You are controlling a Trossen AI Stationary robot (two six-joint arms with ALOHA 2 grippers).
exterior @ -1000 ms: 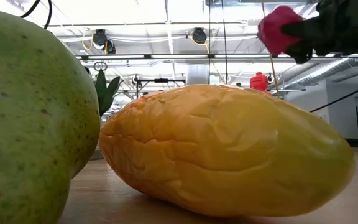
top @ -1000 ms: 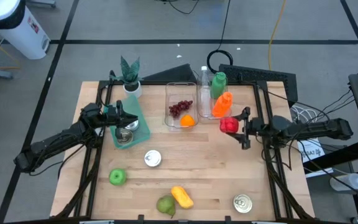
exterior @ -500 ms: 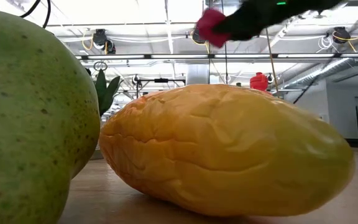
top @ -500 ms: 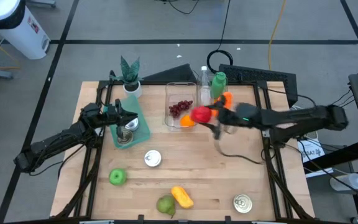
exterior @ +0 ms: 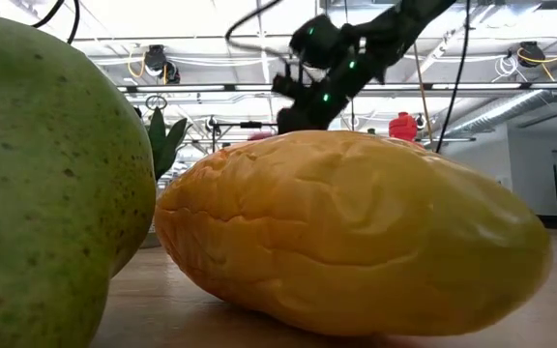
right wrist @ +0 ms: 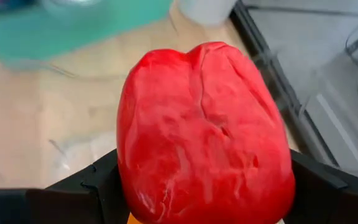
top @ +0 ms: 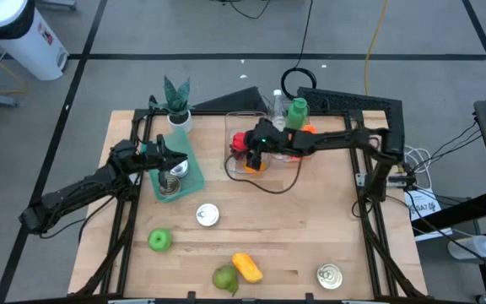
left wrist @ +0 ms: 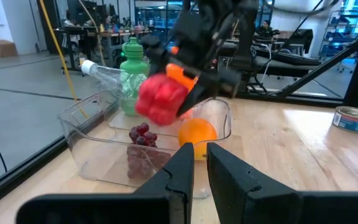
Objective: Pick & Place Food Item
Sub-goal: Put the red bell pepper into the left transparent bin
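Two arms over the tabletop (top: pixel 310 228): right one swung across from the right edge within the last second, now reaching over the clear bin (top: pixel 236 165) at the back. Right gripper (top: pixel 245 143) clamped on the red pepper (top: pixel 241 141), hanging just above the grapes (left wrist: pixel 143 134) and orange (left wrist: pixel 197 132) inside. Carry looks nearly done; only lowering and release left. Left gripper (left wrist: pixel 199 163) pinched shut, empty, parked by the teal tray (top: pixel 191 169).
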